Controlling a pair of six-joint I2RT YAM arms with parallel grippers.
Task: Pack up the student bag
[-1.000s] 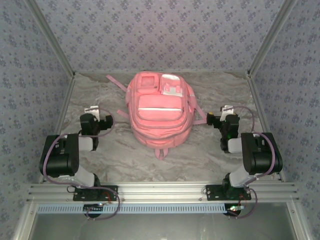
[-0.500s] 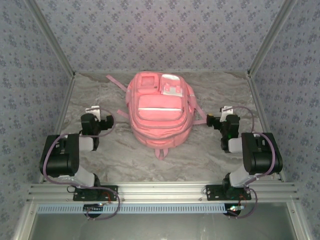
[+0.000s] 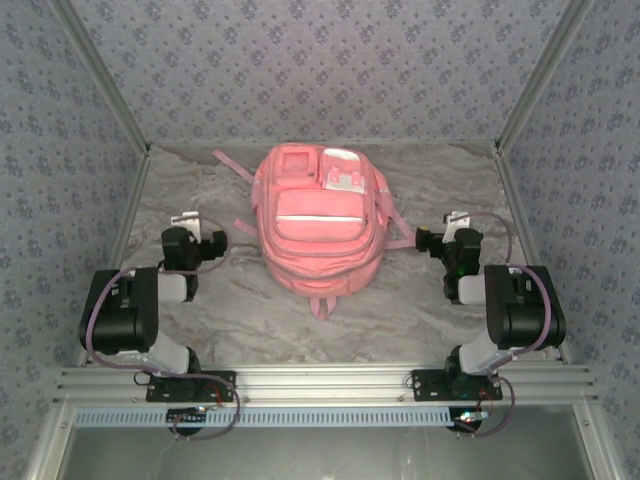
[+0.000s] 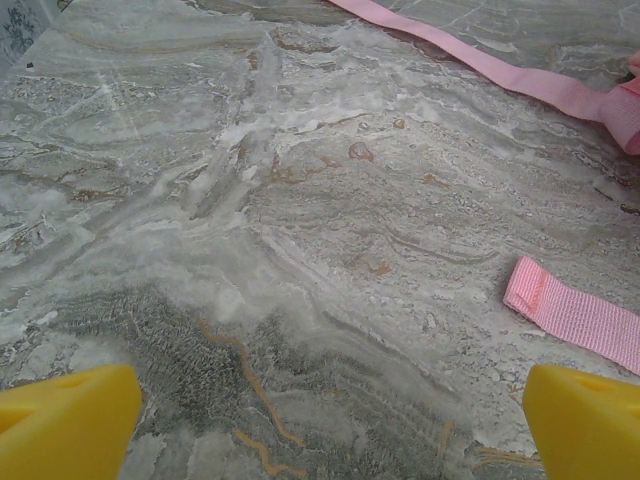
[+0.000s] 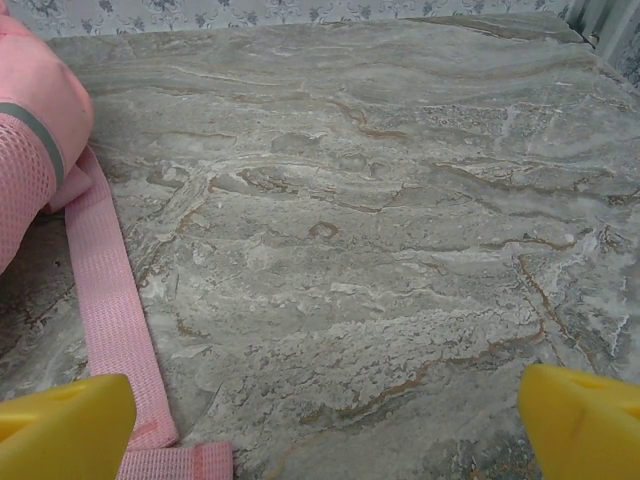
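Left gripper [image 4: 325, 425]: released, with its two yellow fingertips [image 4: 65, 420] spread wide at the bottom corners of the left wrist view. Bare marbled table [image 4: 300, 250] lies between them and nothing is held.
Right gripper [image 5: 325, 415]: also spread wide and grasping nothing, low over the table.
Strap end [image 4: 575, 315]: lies flat on the table just ahead of the left gripper's bag-side fingertip, apart from it.
Webbing strap [image 5: 105, 300]: runs from the bag's side along the table and passes just beside the right gripper's bag-side fingertip. I cannot tell whether they touch.
Small loop [image 3: 320, 305]: at the bag's near end, pointing toward the arms.
Student bag [image 3: 318, 225]: lies flat with its front pockets up in the middle of the table. It sits between the two grippers and reaches further back than they do, and neither gripper touches its body.
Mesh side pocket [image 5: 25, 170]: at the left edge of the right wrist view, near that gripper.
Long strap [image 4: 480, 65]: stretched across the table beyond the left gripper.
Walls [image 3: 320, 70]: patterned blue-grey, behind the bag.
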